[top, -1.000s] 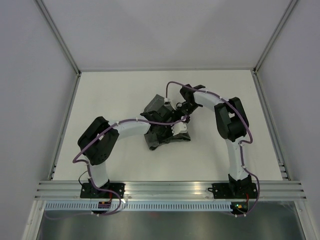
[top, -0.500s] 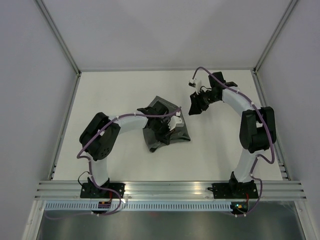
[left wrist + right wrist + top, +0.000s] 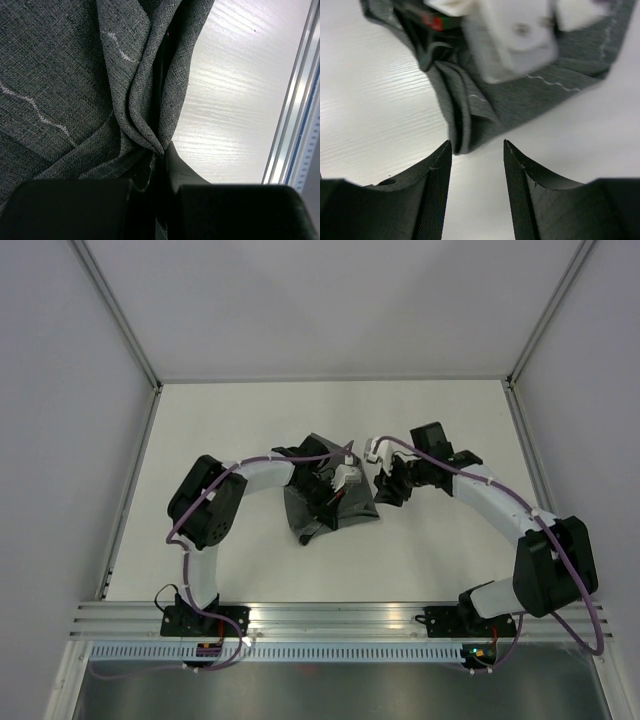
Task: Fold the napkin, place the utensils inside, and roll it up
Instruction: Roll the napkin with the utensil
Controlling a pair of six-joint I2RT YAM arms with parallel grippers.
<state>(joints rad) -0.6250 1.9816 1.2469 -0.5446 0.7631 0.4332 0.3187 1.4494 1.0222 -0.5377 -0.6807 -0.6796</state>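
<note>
The dark grey napkin (image 3: 352, 508) lies bunched and folded in the middle of the white table. My left gripper (image 3: 331, 490) sits on it and is shut on a gathered fold of the napkin (image 3: 145, 100), the cloth pinched at my fingertips (image 3: 181, 170). My right gripper (image 3: 383, 487) is open just to the right of the napkin. In the right wrist view a folded napkin corner (image 3: 465, 130) lies just beyond the gap between the open fingers (image 3: 435, 170). The left gripper's white body (image 3: 512, 37) shows above it. No utensil is in view.
An aluminium rail (image 3: 340, 618) runs along the near table edge and shows in the left wrist view (image 3: 295, 125). White walls with metal corner posts (image 3: 120, 325) enclose the table on three sides.
My right gripper left the napkin, swung out to the back right, then came back above the napkin's right edge. My left gripper stayed on the napkin, shifting slightly.
</note>
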